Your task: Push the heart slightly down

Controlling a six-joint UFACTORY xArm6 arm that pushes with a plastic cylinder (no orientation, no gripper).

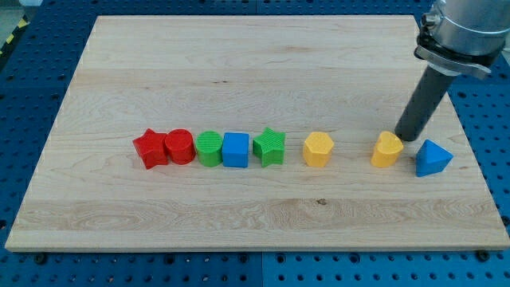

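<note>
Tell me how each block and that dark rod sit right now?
My tip: on the board, touching the yellow heart's upper right.
Yellow heart: flat, apart from the blue triangle.
Yellow hexagon: alone.
Green star: close beside the blue cube.
Red star, red cylinder, green cylinder, blue cube: packed in a row.

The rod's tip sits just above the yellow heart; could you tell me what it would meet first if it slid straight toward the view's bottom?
My tip would most likely meet the yellow heart first, at its upper right edge, which it already seems to touch. The blue triangular block lies further to the view's right, probably clear of that line.
</note>
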